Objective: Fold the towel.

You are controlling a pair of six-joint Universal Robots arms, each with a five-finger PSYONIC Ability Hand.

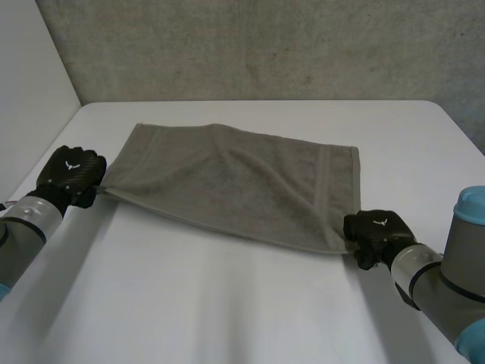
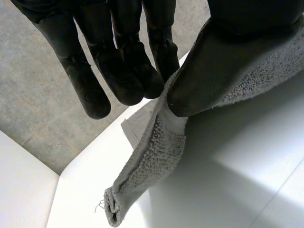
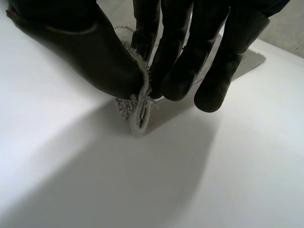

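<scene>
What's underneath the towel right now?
Along the towel's near edge, the white table shows beneath. The left hand and right hand pinch its near corners. Anything beneath its middle is hidden by the cloth.

We see a white bench (image 1: 227, 303) whose far corners, at ten and two o'clock, are rounded. One grey towel (image 1: 227, 178) lies spread across its middle, reaching from nine o'clock to about four. The far edge rests flat on the bench. The near edge casts a thin shadow on the white top, and soft ridges cross the cloth.
</scene>
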